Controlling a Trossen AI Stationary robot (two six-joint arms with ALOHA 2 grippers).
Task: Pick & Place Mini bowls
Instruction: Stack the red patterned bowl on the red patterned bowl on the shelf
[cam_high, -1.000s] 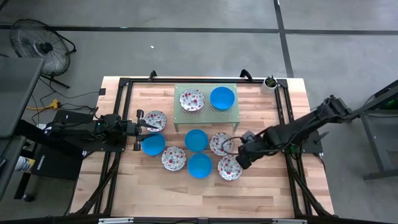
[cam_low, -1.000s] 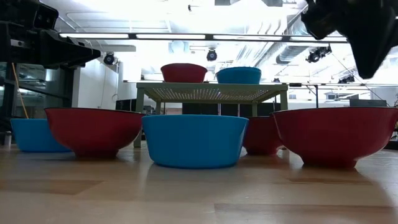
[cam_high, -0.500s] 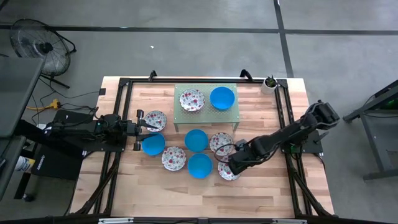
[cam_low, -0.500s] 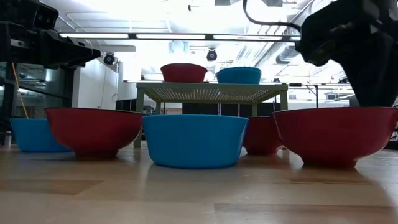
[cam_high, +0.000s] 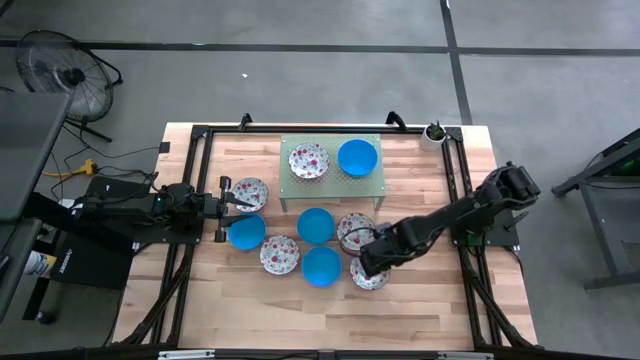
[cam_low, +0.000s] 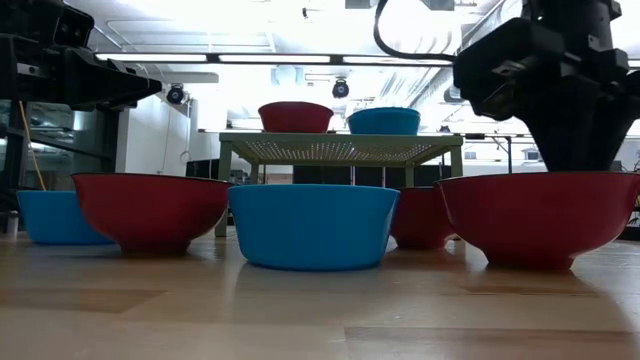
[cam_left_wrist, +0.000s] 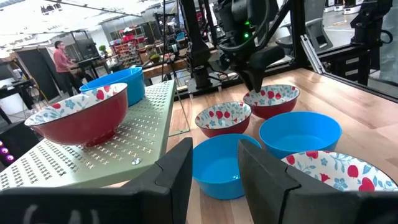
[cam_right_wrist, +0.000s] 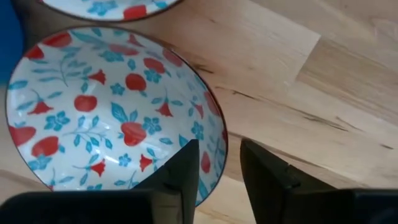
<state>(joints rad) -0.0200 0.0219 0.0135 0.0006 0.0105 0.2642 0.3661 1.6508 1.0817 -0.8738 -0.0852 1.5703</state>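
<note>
Several mini bowls, blue and red-flowered white, stand on the wooden table. A flowered one (cam_high: 308, 160) and a blue one (cam_high: 357, 157) sit on the pale green stand (cam_high: 330, 178). My right gripper (cam_high: 362, 264) points down over the near-right flowered bowl (cam_right_wrist: 106, 112), open. One of its fingers (cam_right_wrist: 186, 165) is over the bowl's inside, the other (cam_right_wrist: 261, 168) outside the rim. My left gripper (cam_left_wrist: 214, 146) waits open at the table's left, beside a flowered bowl (cam_high: 250, 193). My right gripper straddles the flowered bowl's rim (cam_right_wrist: 222, 146) on the side toward the table's right, coming from above. Whether either finger touches the rim, I cannot tell. The bowl sits upright on the table (cam_right_wrist: 298, 93).
Around that bowl stand a blue bowl (cam_high: 321, 266) to its left and another flowered bowl (cam_high: 354, 230) just beyond. A dark frame (cam_high: 455, 180) runs along the table's sides, and a small plant pot (cam_high: 434, 133) stands at the far right corner.
My right gripper has come down and moved toward the table's left and near edge, from beside the flowered bowls to right over the near-right one. Its fingers now dip behind that bowl's rim in the low view. The bowls have not moved.
</note>
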